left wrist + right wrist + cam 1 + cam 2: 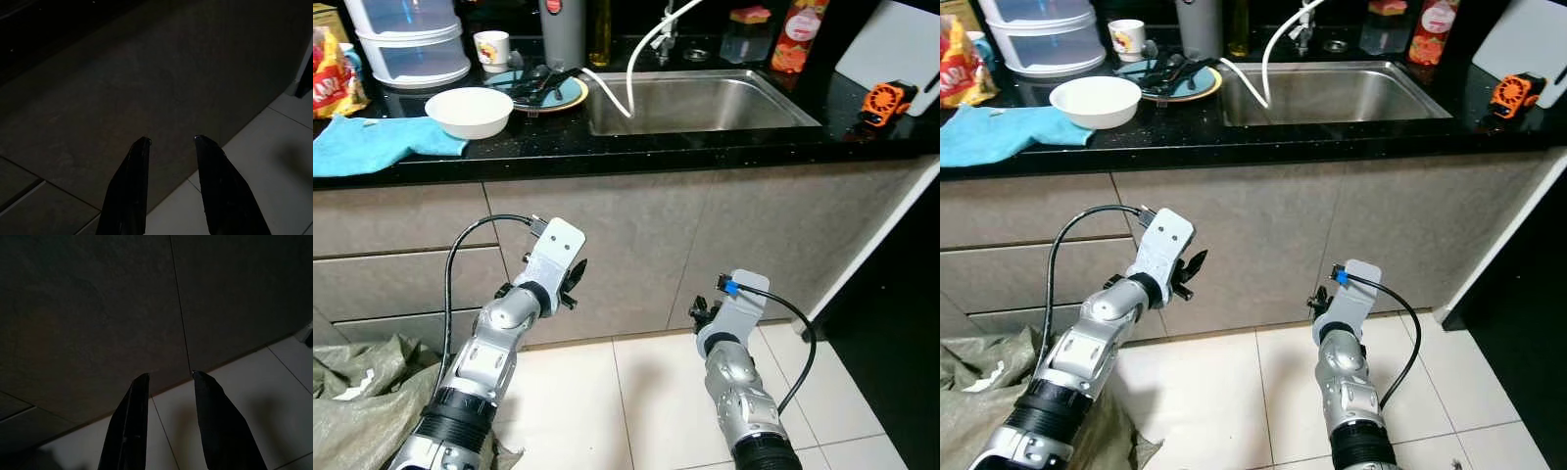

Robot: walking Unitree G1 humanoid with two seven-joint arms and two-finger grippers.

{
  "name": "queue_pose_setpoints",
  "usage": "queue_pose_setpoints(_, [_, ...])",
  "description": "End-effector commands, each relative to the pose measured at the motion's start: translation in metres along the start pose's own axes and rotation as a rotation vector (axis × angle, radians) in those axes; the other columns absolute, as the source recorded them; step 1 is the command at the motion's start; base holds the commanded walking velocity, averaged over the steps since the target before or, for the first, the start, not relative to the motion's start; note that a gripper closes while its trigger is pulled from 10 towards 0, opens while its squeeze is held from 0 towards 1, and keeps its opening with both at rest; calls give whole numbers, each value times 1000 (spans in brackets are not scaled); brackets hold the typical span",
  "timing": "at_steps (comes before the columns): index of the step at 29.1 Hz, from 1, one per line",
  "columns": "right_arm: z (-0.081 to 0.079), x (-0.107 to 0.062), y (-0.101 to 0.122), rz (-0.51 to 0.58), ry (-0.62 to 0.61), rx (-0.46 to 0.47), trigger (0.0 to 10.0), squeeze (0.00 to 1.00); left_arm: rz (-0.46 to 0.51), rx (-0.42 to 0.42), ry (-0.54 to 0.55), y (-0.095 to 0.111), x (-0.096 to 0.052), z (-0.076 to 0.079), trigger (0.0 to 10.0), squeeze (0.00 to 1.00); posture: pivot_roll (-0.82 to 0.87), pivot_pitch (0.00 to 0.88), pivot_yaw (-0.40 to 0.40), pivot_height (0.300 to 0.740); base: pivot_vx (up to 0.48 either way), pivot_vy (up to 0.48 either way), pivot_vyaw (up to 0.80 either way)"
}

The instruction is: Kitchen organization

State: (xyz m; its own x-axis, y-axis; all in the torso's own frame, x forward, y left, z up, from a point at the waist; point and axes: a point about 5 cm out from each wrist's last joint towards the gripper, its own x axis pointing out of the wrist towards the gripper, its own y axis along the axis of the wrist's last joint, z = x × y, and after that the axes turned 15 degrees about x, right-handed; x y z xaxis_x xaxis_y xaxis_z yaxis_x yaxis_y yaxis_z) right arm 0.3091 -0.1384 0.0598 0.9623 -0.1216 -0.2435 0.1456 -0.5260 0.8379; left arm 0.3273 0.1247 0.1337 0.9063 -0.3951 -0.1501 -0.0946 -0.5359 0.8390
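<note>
Cabinet front (705,245) blocks both claws ahead; white bowl (470,111) crowds the counter edge (636,157).

Head views bright, sharp — wrist views dim.

One white bowl (469,111), one mug (492,47), one blue cloth (374,143), one sink (690,102), two stacked containers (411,41).

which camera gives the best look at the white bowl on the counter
The right eye view: the white bowl sits whole and clear of the frame's edge. The left eye view shows the same bowl about as far from the left edge. Both wrist views face the dark cabinet fronts and floor tiles instead.
</note>
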Motion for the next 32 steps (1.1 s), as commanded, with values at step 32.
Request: queue_pose_setpoints(32, [15,-13,28,140,-155,18,10000,0,28,-149,169,-19,-10,3,10000,0,241,26,-102,740,0,0,0])
